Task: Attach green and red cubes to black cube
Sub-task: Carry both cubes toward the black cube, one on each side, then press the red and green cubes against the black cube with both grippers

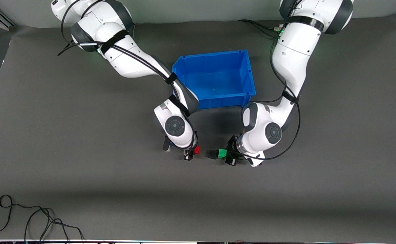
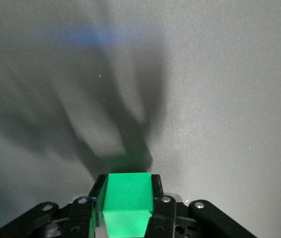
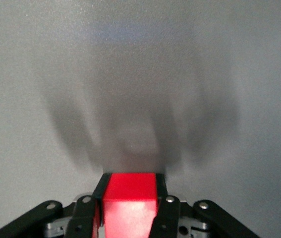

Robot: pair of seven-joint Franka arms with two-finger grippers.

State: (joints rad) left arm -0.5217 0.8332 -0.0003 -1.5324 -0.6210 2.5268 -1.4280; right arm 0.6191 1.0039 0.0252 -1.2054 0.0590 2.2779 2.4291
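My left gripper is shut on the green cube and holds it just above the table, nearer to the front camera than the blue bin. The black cube sits against the green cube's face that points toward the right arm. My right gripper is shut on the red cube, with a small gap between the red cube and the black one. In the left wrist view the green cube fills the left gripper; the black cube is hidden there. In the right wrist view the red cube sits in the right gripper.
The blue bin stands empty between the two arms, farther from the front camera than the cubes. A loose black cable lies at the table's front edge toward the right arm's end. Grey mat surrounds the grippers.
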